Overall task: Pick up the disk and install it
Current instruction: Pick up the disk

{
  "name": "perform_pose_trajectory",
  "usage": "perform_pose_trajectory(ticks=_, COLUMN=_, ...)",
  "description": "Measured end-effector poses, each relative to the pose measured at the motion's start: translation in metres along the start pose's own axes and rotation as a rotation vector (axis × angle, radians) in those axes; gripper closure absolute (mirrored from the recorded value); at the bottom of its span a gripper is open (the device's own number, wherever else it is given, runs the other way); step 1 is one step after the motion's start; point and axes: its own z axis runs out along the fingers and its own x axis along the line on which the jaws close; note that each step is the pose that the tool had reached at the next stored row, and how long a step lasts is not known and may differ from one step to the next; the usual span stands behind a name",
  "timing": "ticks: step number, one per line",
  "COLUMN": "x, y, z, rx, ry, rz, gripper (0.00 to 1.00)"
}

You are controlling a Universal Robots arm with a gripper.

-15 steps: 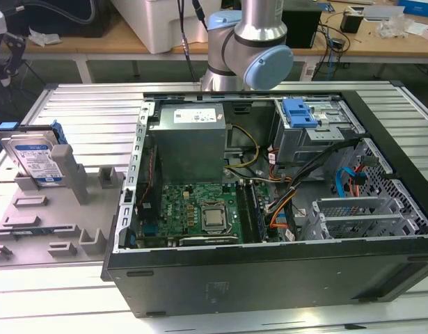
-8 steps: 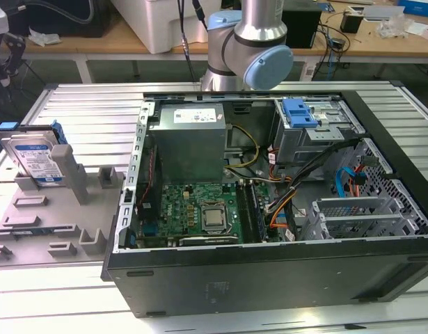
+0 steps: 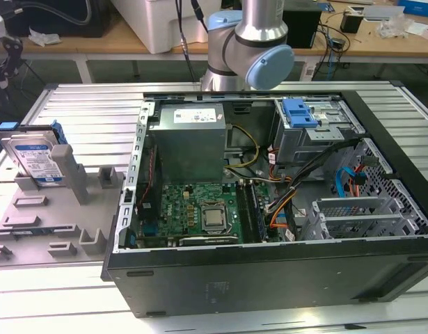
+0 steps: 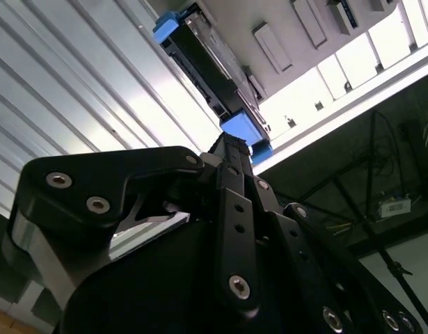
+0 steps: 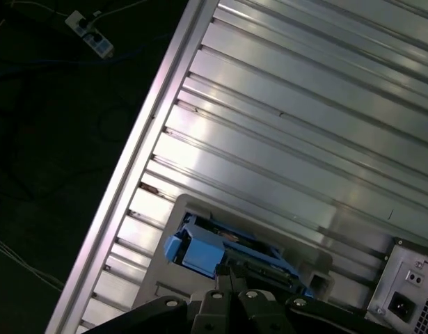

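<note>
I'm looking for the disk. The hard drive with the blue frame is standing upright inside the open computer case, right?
Not quite. The hard drive with the blue frame is standing upright, but not inside the open computer case. It stands in the grey holder outside the case, toward the exterior view's left, as the exterior view shows.

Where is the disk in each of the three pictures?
Exterior view: disk stands in the grey holder at that view's left.
Second wrist view: disk edge-on, just past the gripper.
First wrist view: blue-framed disk just past the gripper.
Shared landmark: the ribbed table beside it.
</note>
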Motion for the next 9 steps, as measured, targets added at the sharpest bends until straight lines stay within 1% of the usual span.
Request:
perform_pose_trajectory(ticks=1, x=0.0009, y=-0.0022, z=0.0, rx=-0.0024, ry=-0.001, rz=0.0, gripper=0.89)
perform_pose_trajectory(ticks=3, x=0.0019, y=-0.0044, z=-0.0001, rx=-0.0026, ry=-0.0011, rz=0.0, gripper=0.89)
perform_pose_trajectory(ticks=5, x=0.002, y=-0.0046, z=-0.0001, rx=-0.0027, ry=-0.0012, rz=0.0, gripper=0.89)
perform_pose_trajectory(ticks=6, x=0.0021, y=-0.0048, z=-0.0001, rx=-0.0027, ry=-0.0011, rz=0.0, gripper=0.89)
perform_pose_trajectory(ticks=7, x=0.0021, y=-0.0049, z=-0.0001, rx=-0.0027, ry=-0.0011, rz=0.0, gripper=0.83)
perform_pose_trajectory(ticks=9, x=0.0022, y=-0.0051, z=-0.0001, rx=-0.0026, ry=-0.0011, rz=0.0, gripper=0.83)
